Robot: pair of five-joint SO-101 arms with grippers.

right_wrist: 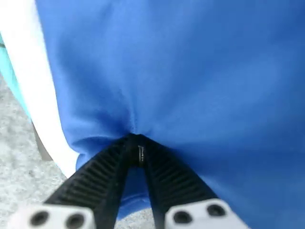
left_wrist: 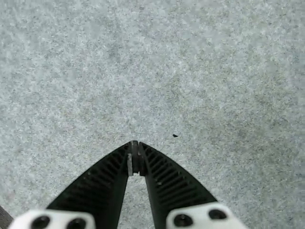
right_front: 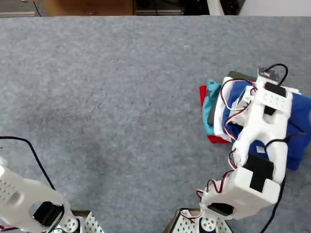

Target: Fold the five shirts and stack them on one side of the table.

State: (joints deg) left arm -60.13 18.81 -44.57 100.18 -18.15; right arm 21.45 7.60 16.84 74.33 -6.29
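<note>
Closest to the lens is the right arm [right_front: 260, 145], a big white thing stretching up from 5 o'clock over the pile of shirts [right_front: 218, 116], which sits at roughly 3 o'clock on the grey felt table [right_front: 121, 97]. The blue shirt [right_wrist: 190, 71] is on top. A white shirt [right_wrist: 21, 71], a teal shirt [right_front: 210, 104] and a red shirt [right_front: 203, 97] peek out at the pile's 9 o'clock edge, red lowest. The left arm [right_front: 24, 199] sits down at 8 o'clock, well apart from the pile. The right gripper [right_wrist: 138, 150] has its tips pinched together on a fold of the blue fabric. The left gripper [left_wrist: 135, 160] is closed tip to tip on nothing, over bare felt. There's a tiny dark speck [left_wrist: 175, 136] near its tips.
</note>
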